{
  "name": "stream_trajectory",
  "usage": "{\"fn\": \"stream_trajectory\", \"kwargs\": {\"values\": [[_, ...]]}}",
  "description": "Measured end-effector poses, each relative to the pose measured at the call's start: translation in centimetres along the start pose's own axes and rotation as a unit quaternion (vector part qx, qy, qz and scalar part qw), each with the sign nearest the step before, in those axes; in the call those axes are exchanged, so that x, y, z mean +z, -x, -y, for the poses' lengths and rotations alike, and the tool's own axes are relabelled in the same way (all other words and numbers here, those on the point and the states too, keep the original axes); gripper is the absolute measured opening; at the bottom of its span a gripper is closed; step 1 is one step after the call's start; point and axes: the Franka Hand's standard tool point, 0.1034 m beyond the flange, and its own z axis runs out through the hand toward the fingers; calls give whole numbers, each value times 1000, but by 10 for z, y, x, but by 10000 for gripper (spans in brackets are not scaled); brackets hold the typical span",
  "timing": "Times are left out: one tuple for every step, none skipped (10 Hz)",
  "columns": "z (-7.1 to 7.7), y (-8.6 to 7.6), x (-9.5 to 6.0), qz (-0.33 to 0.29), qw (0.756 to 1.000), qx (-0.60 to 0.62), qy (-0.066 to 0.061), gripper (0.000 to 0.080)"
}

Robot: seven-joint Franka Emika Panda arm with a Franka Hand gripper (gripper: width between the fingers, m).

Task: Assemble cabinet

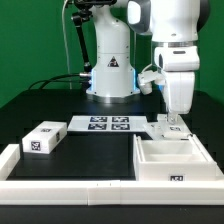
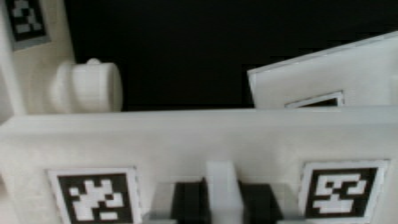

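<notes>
Cabinet (image 1: pixel 150 172): open white box with one undivided hollow and black-and-white square tags, sitting in front of your gripper (image 1: pixel 172 124). Your arm stands upright with the wrist pointing straight down, and your fingers (image 2: pixel 187 205) are pinched on a thin upright fin of the flat tagged piece behind the box.

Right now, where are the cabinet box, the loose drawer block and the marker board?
cabinet box (image 1: pixel 150 172): exterior view, on its front wall.
drawer block (image 1: pixel 48 131): exterior view, on its top face.
marker board (image 1: pixel 108 125): exterior view, near the middle of its flat top.
</notes>
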Motion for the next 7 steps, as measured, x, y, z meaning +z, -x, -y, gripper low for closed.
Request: {"fn": "stream_trajectory", "kwargs": {"values": [[0,0,0,0,1000,2,0,68],[0,-1,0,0,1000,4,0,68],[0,-2,0,0,1000,6,0,68],[0,-2,0,0,1000,7,0,68],[0,-1,0,0,1000,7,0,68],[0,-1,0,0,1000,8,0,68],[0,-1,0,0,1000,8,0,68]]}}
